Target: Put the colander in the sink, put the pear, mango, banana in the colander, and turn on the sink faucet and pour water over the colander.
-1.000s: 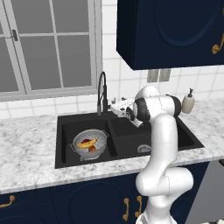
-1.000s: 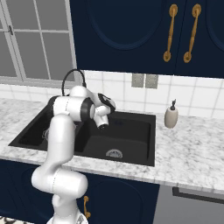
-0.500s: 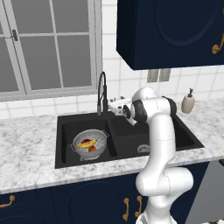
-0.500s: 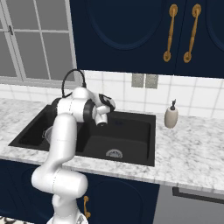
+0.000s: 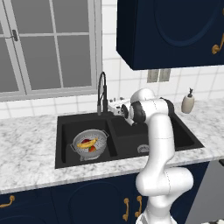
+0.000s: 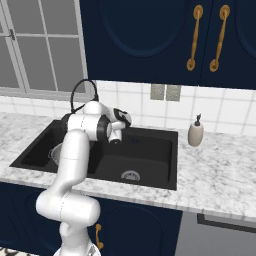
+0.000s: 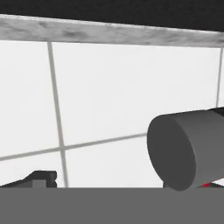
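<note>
The silver colander [image 5: 103, 135] stands in the left basin of the black sink [image 5: 131, 136]. The yellow banana [image 5: 86, 142] lies in it across a red-orange mango [image 5: 92, 149]; the pear I cannot make out. My gripper [image 5: 116, 107] hovers at the back of the sink, just right of the black gooseneck sink faucet [image 5: 102, 91], and is open. In the hand view the gripper [image 7: 124, 181] faces the tiled wall. A grey cylinder, the faucet's lever [image 7: 183, 148], lies close on the right, and one dark fingertip [image 7: 41, 177] shows at lower left. No water runs.
A beige soap dispenser [image 5: 188, 103] stands on the marble counter [image 5: 26, 144] behind the sink's right corner. A window is behind the faucet, and dark blue cabinets hang above. From the right base view my arm covers most of the colander [image 6: 55, 152].
The hand has edged a little further left toward the faucet base. The colander and fruit have not moved.
</note>
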{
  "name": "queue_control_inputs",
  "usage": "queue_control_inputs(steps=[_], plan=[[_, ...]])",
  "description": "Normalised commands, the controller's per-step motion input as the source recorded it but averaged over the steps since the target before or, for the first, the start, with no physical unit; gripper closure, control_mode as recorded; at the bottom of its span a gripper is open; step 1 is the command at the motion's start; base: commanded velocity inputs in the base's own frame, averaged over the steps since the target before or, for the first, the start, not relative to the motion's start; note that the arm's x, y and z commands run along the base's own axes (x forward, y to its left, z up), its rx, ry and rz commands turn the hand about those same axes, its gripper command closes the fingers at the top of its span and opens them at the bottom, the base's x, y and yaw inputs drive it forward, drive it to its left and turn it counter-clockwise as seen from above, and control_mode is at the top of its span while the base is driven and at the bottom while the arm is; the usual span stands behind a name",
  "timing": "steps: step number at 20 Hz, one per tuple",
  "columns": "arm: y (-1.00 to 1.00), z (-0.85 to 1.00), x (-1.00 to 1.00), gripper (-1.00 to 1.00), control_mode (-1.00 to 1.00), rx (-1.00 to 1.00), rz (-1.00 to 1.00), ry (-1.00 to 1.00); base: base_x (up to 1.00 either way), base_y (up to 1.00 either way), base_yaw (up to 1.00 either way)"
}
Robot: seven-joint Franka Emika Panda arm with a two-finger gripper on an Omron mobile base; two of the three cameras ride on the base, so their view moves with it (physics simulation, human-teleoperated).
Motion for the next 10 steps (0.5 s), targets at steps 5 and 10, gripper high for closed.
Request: queue_control_inputs(steps=[5,10], plan=[[0.00,-0.20,0.28,1.00,-1.00,0.00,-0.06,0.00,0.00,0.00,0.00],[-0.29,-0.04,0.22,1.00,-1.00,0.01,-0.05,0.00,0.00,0.00,0.00]])
